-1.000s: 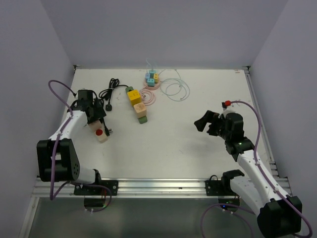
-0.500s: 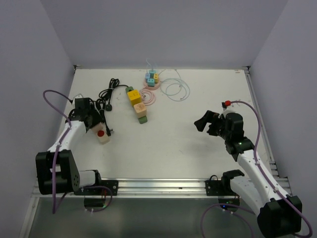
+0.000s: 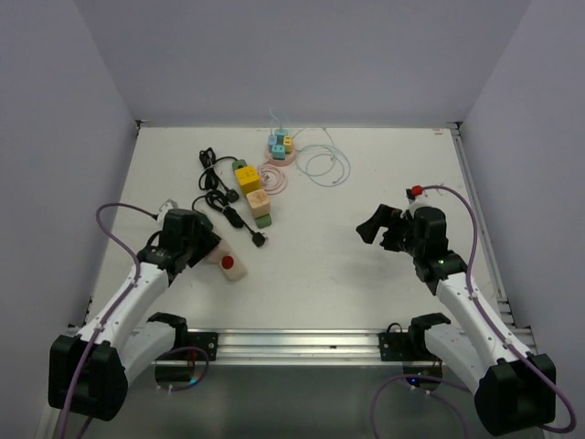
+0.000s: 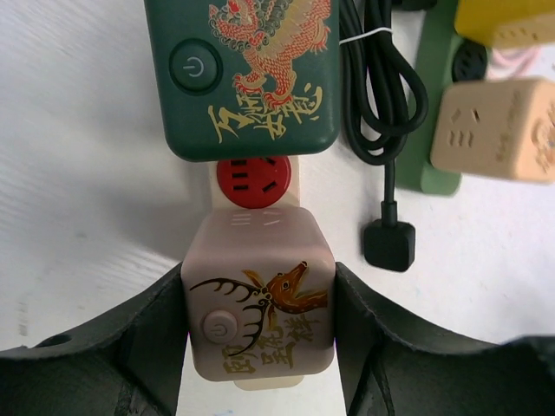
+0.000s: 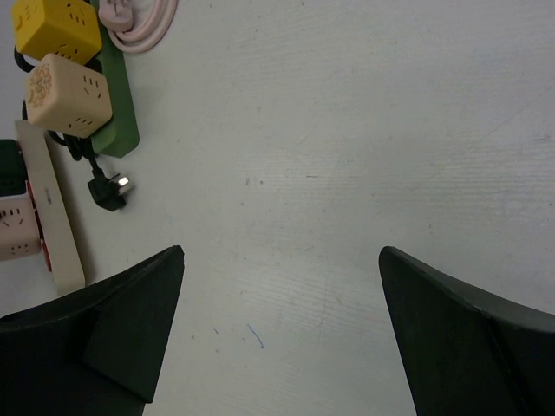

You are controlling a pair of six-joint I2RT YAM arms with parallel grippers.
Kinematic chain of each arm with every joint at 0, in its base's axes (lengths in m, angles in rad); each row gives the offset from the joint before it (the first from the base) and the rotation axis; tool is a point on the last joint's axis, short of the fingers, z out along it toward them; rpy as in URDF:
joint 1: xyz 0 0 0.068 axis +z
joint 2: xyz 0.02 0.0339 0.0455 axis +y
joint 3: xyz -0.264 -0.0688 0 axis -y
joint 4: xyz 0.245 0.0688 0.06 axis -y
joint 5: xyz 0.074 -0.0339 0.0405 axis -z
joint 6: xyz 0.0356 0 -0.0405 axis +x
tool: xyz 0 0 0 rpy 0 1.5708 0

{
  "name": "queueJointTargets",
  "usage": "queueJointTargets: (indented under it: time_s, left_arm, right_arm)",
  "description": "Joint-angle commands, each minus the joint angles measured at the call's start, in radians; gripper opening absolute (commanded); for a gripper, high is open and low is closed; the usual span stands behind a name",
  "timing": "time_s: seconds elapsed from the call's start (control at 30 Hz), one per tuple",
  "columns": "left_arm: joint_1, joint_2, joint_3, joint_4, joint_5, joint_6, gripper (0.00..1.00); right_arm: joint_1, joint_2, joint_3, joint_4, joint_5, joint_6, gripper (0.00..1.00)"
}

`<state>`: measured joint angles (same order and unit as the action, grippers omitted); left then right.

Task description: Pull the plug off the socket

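Printed socket blocks on a white worktop (image 4: 87, 173)
Top centre: a dark green block (image 4: 243, 78) with a red-and-gold dragon and gold characters. Below it is a red socket face (image 4: 253, 182) in a cream strip (image 5: 54, 230). The pale pink cube (image 4: 260, 303) at bottom centre bears a brown-and-gold deer. At right: black plug (image 4: 388, 245), tan cube (image 4: 494, 130), yellow cube (image 4: 507, 22), green strip (image 4: 434, 130).

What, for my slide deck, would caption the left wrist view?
Left gripper clamps the beige deer-print cube plug seated on the socket strip, beside a green dragon-print cube.
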<state>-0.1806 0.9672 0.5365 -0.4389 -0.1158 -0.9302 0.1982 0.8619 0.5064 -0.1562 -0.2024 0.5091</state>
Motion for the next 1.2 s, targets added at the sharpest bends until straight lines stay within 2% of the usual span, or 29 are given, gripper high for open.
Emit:
queueJointTargets:
  time_s: [0.0,0.03,0.07,0.13,0.17,0.23,0.3,0.33,0.4,0.57,0.67,0.8,0.93,1.0,1.03,1.07,1.17]
  left_arm:
    - [-0.089,-0.028,-0.07,0.005,0.103,-0.154,0.18]
    - [-0.112,-0.03,-0.076,0.006,0.107,-0.171,0.22]
    - [-0.123,-0.028,-0.079,0.002,0.11,-0.171,0.33]
    - [-0.137,-0.03,-0.081,-0.009,0.108,-0.171,0.44]
    - [-0.14,-0.038,-0.078,-0.012,0.102,-0.162,0.55]
    - [-0.142,-0.047,-0.066,-0.032,0.082,-0.142,0.64]
    - [-0.142,-0.042,-0.026,-0.049,0.056,-0.113,0.77]
    - [-0.142,-0.036,-0.006,-0.057,0.047,-0.07,0.89]
    - [-0.142,0.013,0.075,-0.087,0.013,-0.017,0.98]
    - [-0.142,0.134,0.268,-0.158,-0.07,0.145,1.0]
    - [-0.142,0.136,0.356,-0.153,-0.116,0.235,1.0]
    - [-0.138,0.18,0.468,-0.204,-0.176,0.356,1.0]
    - [-0.116,0.243,0.496,-0.19,-0.187,0.428,1.0]
    - [-0.071,0.242,0.482,-0.137,-0.133,0.452,1.0]
    - [-0.053,0.24,0.48,-0.12,-0.119,0.465,1.0]
    - [-0.028,0.238,0.471,-0.101,-0.064,0.476,1.0]
    - [0.076,0.249,0.473,-0.069,0.014,0.508,1.0]
  right_arm:
    - [0.004,-0.004,0.041,0.021,-0.02,0.005,0.99]
    - [0.006,-0.004,0.04,0.023,-0.022,0.005,0.99]
    - [0.004,-0.004,0.04,0.024,-0.025,0.005,0.99]
    - [0.004,0.002,0.04,0.026,-0.029,0.005,0.99]
    - [0.004,0.003,0.04,0.026,-0.029,0.005,0.99]
    - [0.004,0.006,0.04,0.027,-0.032,0.005,0.99]
    - [0.006,0.008,0.04,0.032,-0.041,0.0,0.99]
    - [0.004,0.011,0.04,0.035,-0.049,-0.003,0.99]
    - [0.004,0.015,0.038,0.046,-0.075,-0.007,0.99]
    - [0.004,0.043,0.038,0.079,-0.143,-0.024,0.99]
    - [0.012,0.039,0.035,0.115,-0.18,-0.03,0.99]
    - [0.085,0.032,0.032,0.174,-0.206,-0.062,0.99]
    - [0.291,0.063,0.069,0.219,-0.184,-0.139,0.98]
    - [0.384,0.086,0.093,0.221,-0.088,-0.223,0.98]
    - [0.468,0.124,0.113,0.242,-0.054,-0.245,0.99]
    - [0.503,0.143,0.122,0.259,0.011,-0.263,0.99]
    - [0.598,0.247,0.162,0.351,0.06,-0.319,0.99]
